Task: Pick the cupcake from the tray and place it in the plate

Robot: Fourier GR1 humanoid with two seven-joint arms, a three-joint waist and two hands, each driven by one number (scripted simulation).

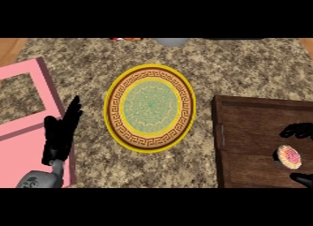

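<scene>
Speckled granite counter point(250, 66) fills the view, with strips of wood showing at the far corners. At the left lies a pink frame-like board point(19, 75), and over its near right edge rests the left hand point(60, 132), fingers straight and pointing up, holding nothing. Near the middle sits the plate point(150, 79) (yellow rim, brown key-pattern band, green centre), bare. To its right is the dark wooden tray point(250, 119). On the tray's near right part sits the cupcake point(290, 156), pink-topped, with the right hand point(306, 131) curved around it, fingers beyond it and thumb on its near side; whether they touch it I cannot tell.
</scene>
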